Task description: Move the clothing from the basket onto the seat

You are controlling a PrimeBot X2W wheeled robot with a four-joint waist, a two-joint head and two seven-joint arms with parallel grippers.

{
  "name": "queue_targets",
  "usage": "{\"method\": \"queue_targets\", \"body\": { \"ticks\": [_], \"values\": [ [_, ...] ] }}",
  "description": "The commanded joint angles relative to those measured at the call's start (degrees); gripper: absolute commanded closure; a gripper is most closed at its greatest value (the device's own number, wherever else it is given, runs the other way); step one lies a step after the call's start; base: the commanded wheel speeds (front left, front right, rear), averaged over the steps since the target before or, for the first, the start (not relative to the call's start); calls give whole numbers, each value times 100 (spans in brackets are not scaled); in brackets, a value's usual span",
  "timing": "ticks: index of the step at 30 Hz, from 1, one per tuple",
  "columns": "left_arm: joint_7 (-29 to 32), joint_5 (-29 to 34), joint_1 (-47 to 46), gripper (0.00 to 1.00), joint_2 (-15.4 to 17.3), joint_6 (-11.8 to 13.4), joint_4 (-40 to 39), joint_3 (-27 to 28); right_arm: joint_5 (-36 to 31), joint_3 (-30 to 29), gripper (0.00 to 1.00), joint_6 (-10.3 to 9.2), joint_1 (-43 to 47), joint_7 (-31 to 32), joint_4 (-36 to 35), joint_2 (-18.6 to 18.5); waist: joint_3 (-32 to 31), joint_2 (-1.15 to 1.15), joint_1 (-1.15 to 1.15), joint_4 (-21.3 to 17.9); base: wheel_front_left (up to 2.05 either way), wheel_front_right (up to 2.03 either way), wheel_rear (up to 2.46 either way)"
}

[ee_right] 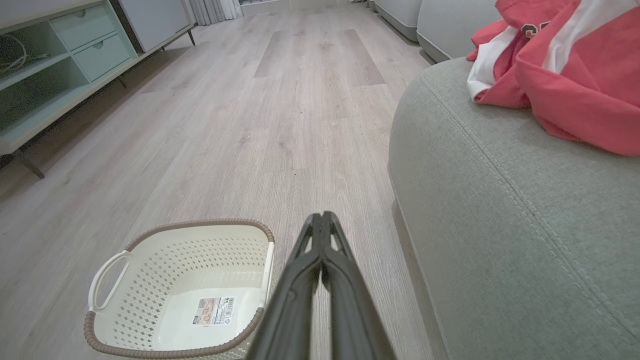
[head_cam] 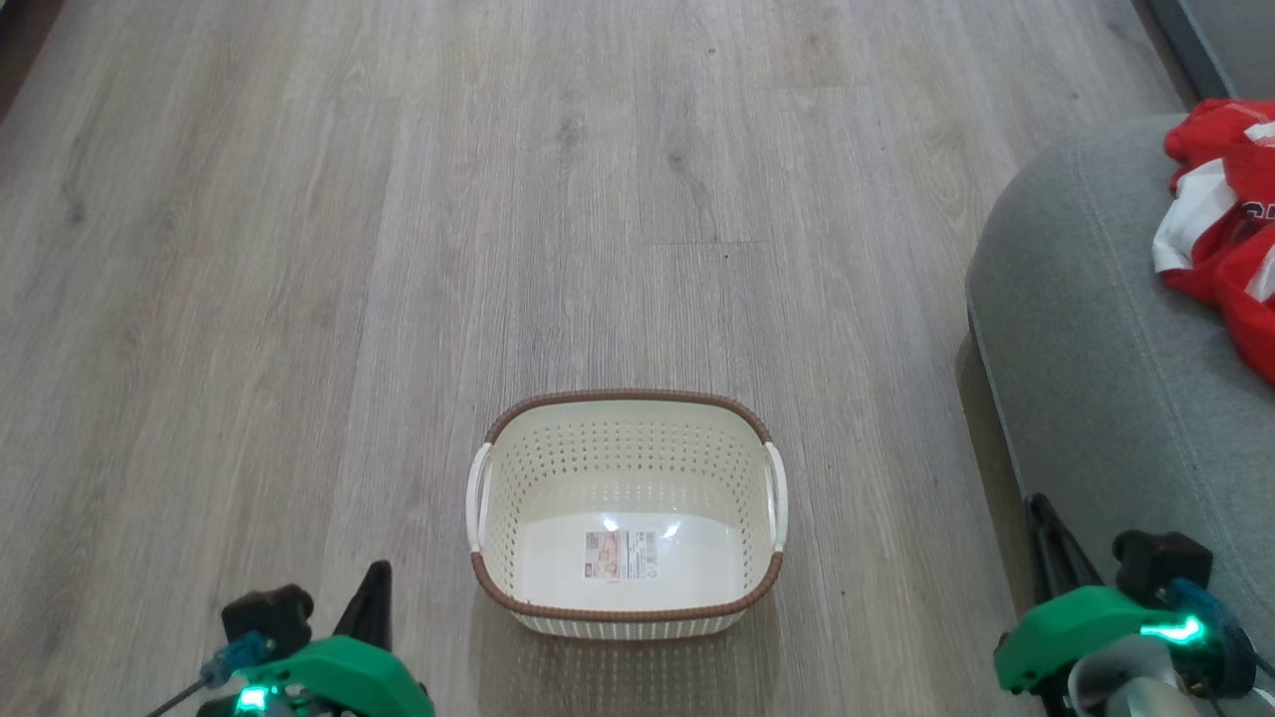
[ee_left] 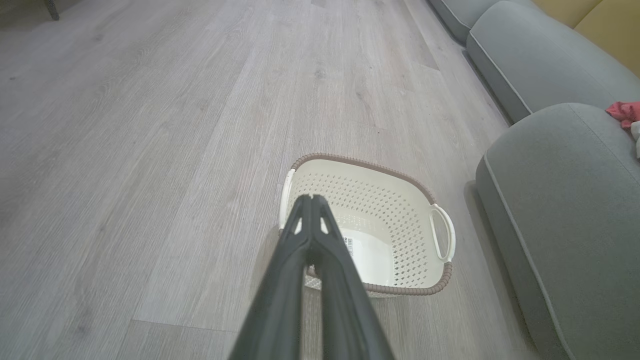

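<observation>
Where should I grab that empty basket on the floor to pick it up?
Probably a white side handle, coming from above: the basket sits upright, and each handle is a thin loop standing off the wall, leaving a gap to hook through.

Grey wood-look floor [head_cam: 398, 249], pale-green cabinet [ee_right: 30, 107] w/ drawers [ee_right: 82, 25]

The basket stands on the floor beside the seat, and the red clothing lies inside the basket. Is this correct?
Not fully. The red clothing lies on the seat, not inside the basket, as the right wrist view shows. The rest holds.
</observation>
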Motion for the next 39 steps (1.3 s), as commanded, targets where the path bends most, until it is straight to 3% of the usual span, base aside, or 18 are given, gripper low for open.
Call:
{"method": "queue_targets", "body": {
  "ticks": [1,39],
  "values": [
    [24,-119,-269,100,8,-45,-216,103,149,2,100,0,-245,45,-223,-40,1,0,0,0,0,0,0],
    [641,-2449,-300,100,13,-185,-712,462,2984,62,100,-1,-259,664,-625,-48,-3,0,0,-11,0,0,0]
  ]
}}
